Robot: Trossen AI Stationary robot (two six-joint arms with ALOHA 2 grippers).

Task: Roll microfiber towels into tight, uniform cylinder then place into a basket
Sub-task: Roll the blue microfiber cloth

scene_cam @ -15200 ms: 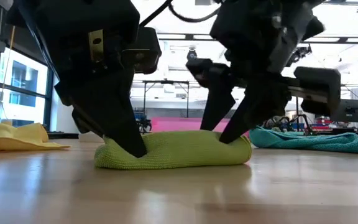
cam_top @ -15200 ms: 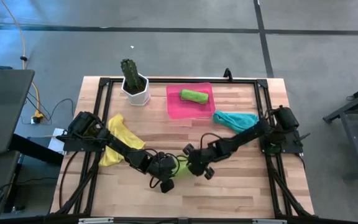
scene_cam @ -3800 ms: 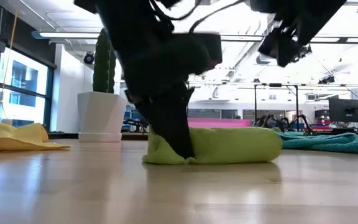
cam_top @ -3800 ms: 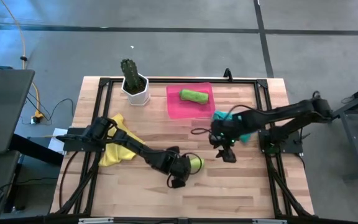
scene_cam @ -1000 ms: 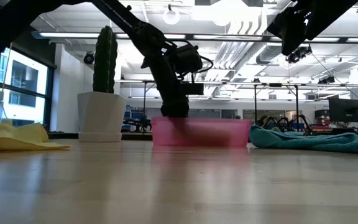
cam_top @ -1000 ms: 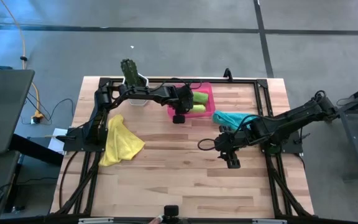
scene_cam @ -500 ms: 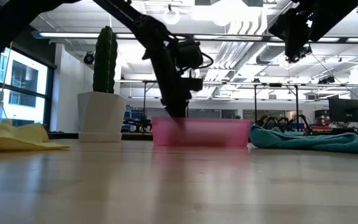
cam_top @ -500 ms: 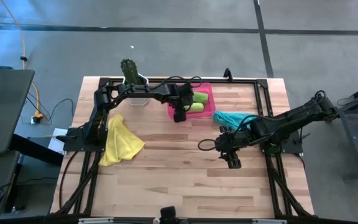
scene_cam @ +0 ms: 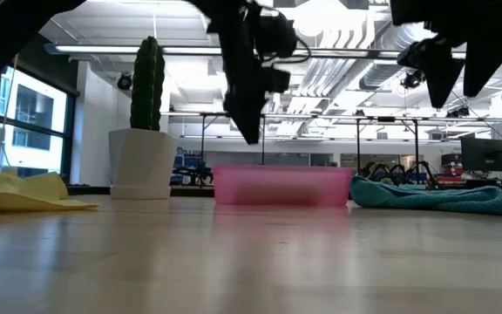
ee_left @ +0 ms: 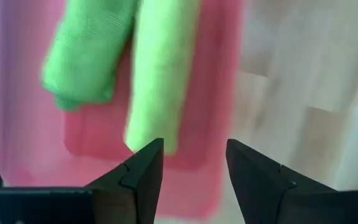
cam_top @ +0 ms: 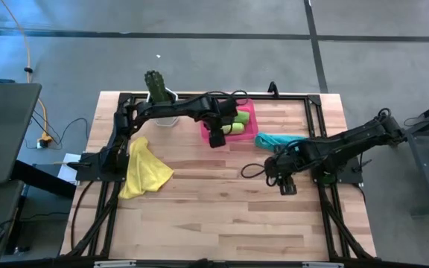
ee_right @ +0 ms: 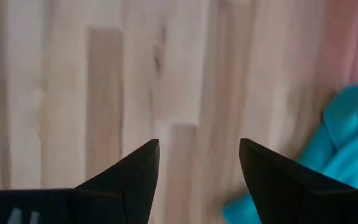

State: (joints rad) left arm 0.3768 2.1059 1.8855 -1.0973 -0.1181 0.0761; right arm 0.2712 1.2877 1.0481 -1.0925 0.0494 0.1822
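Low view: basket [scene_cam: 281,186] wall hides rolled towels inside; right wrist view: teal towel [ee_right: 347,149] cut by edge.

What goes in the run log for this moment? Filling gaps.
left gripper open above basket | two rolled towels inside | right gripper open, empty

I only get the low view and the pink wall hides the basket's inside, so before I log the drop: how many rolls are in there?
Observer: Two lime rolls lie side by side in the basket.
Operator: Is the left gripper empty?
Observer: Yes, the left gripper hangs open above the basket's edge, holding nothing.
Operator: And the right?
Observer: The right gripper is open over bare table, beside the teal towel.
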